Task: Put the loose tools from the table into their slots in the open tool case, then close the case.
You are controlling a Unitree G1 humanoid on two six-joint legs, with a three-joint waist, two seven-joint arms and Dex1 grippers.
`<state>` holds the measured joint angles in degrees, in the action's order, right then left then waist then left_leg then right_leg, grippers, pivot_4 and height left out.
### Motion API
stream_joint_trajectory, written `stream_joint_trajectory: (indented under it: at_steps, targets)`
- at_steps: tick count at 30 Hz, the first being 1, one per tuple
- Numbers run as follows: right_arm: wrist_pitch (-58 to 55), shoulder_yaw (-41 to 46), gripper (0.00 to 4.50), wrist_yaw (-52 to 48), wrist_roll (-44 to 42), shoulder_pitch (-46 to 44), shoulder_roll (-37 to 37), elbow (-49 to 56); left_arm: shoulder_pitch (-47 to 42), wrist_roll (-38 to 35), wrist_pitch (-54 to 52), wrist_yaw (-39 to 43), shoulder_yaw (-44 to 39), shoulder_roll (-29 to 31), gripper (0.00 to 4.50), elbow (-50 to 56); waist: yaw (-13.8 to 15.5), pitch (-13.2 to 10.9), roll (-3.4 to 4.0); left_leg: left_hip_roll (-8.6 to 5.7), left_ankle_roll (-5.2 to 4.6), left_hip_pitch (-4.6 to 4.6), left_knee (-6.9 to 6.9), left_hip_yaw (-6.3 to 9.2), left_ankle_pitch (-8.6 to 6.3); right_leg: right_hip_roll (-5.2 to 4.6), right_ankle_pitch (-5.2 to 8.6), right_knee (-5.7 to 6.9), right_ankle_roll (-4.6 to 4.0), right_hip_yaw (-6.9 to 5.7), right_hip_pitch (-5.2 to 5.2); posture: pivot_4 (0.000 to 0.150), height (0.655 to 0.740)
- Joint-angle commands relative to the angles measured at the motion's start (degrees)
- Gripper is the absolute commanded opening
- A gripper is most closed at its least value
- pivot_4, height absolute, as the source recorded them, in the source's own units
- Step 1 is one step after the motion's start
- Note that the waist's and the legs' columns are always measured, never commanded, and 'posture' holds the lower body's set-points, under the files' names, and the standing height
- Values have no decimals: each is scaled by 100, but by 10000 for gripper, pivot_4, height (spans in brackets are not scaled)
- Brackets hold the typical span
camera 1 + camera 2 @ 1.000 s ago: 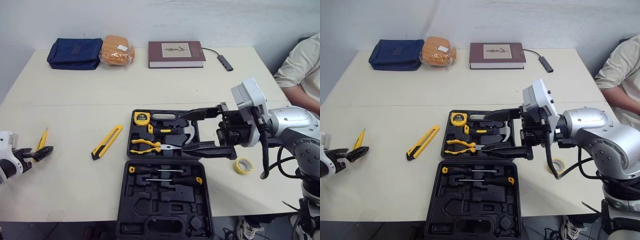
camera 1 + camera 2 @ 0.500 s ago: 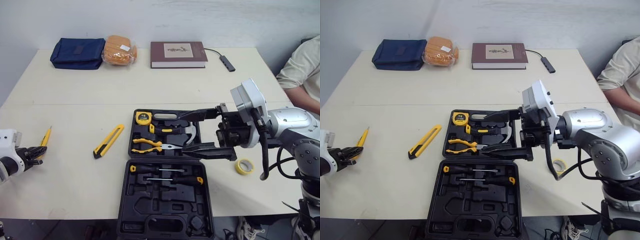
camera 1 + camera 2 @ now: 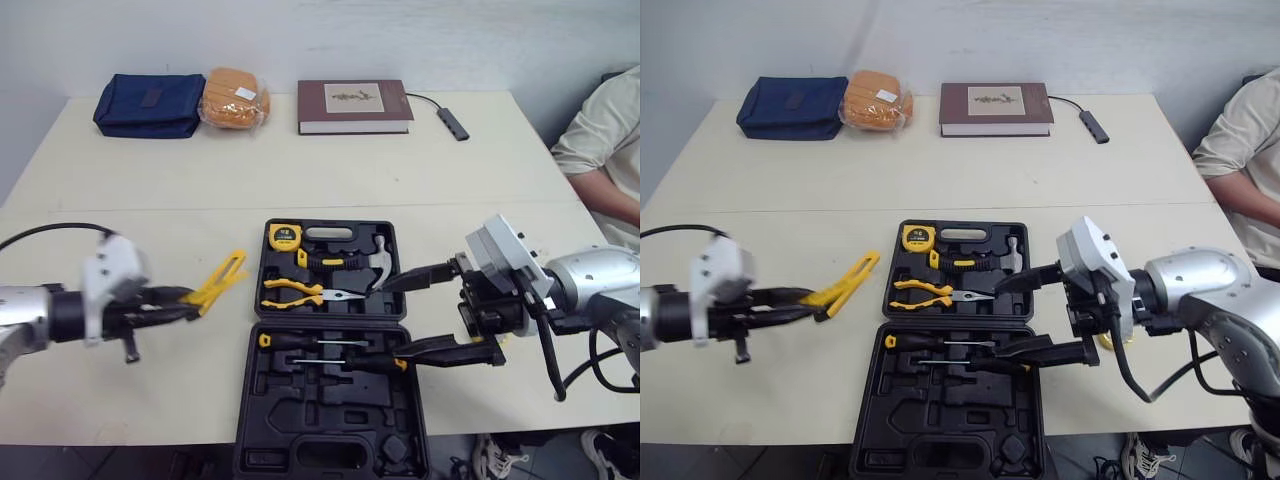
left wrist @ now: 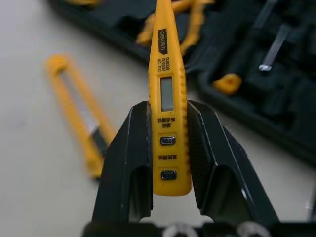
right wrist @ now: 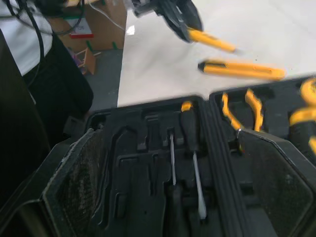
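Tester gripped in left gripper, short of the open case; right gripper spread over the case.
The left gripper [image 4: 168,106] is clamped on the yellow tester [image 4: 168,148] at its button end. The tester's long axis runs in line with the fingers, with the tip pointing away from the wrist toward the case [image 3: 300,395]; the tip is cut off at the frame edge. It is held above the table [image 3: 150,180], over the knife [image 4: 74,111]. In the head views the two yellow shapes overlap and cannot be separated. The right gripper [image 3: 390,322] has its fingers wide apart with nothing between them. Its lower finger partly covers one screwdriver's handle in the near half.
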<state>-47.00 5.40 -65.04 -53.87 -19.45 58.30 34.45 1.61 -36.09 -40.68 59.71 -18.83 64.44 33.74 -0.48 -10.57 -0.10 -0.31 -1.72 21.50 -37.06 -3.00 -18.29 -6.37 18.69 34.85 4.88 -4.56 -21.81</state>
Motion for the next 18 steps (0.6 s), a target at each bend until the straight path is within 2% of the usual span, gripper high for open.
stream_joint_trajectory:
  at_steps: [1,4,7,9,11,18]
  targets:
    - [264,170,45000,-60,218,337,136,330,-432,208,166,49,863,118,3179,594,15,-4,4,0,1,-1,-1,0,7,0,0,2,0,-1,2,1500,7400]
    - [457,179,45000,43,483,577,120,358,-963,723,370,-14,1790,45,3179,704,44,-5,7,0,3,-11,-5,-1,21,3,-3,8,7,-2,14,1500,7400]
    - [527,277,45000,-125,556,893,287,483,-1185,813,248,-59,2293,-83,3179,844,51,-6,7,0,-1,-18,-5,-1,29,3,-7,11,13,0,21,1500,7400]
    - [537,356,45000,-175,545,1066,369,528,-1212,1156,307,-189,2621,-123,3179,914,50,-7,6,0,-1,-17,-3,1,28,4,-7,10,13,0,21,1500,7400]
    - [545,408,45000,-187,546,1181,411,558,-1262,1454,346,-362,2875,-202,3179,932,53,-7,6,0,-2,-16,-3,1,28,4,-7,7,13,0,21,1500,7400]
    - [678,421,45000,-74,708,1479,382,642,-1428,2099,686,-193,3475,-252,3179,871,102,-9,2,0,-5,-14,-14,2,28,5,-8,9,15,-2,24,1500,7400]
